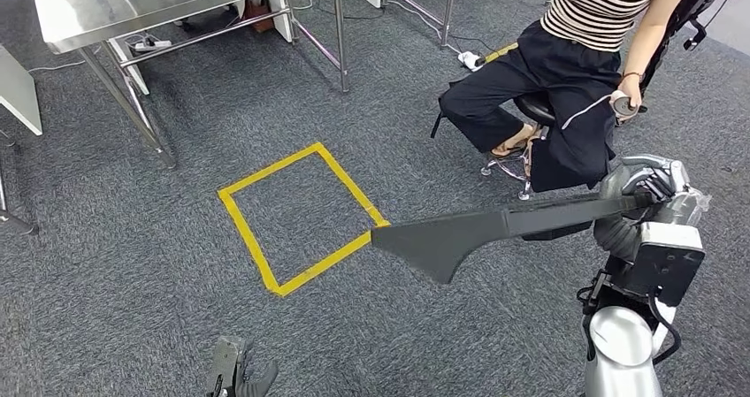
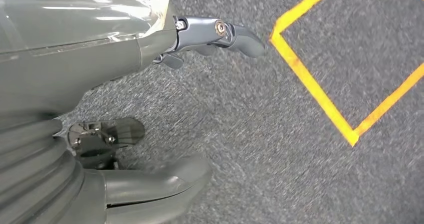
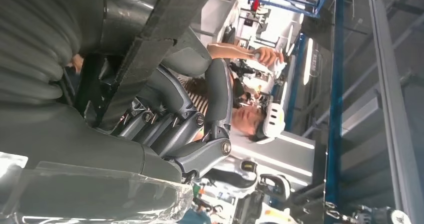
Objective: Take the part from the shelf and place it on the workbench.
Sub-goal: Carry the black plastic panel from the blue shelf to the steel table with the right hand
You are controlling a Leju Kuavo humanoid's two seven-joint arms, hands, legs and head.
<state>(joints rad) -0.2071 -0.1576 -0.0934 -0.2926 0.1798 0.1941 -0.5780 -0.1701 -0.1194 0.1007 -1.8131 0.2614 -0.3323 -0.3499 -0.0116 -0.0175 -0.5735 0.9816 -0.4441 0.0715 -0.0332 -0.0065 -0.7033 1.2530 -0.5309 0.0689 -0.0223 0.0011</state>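
Right hand (image 1: 650,187) wrapped around narrow end of long dark part (image 1: 460,234), fingers (image 3: 165,129) closed over it. Part held level over grey carpet (image 1: 159,264), wide end just beside yellow tape square (image 1: 301,216). Left hand (image 2: 150,84) hanging over carpet, holding nothing, fingers apart. Steel counter (image 1: 133,3) far left. Seated person (image 1: 575,70) behind part.

My right hand (image 1: 653,187) grips one end of a long, flat dark-grey part (image 1: 460,235) that widens to a blade over the grey carpet (image 1: 159,264), beside a yellow tape square (image 1: 301,217). A seated person (image 1: 575,70) is close ahead; a steel workbench (image 1: 115,3) stands upper left.
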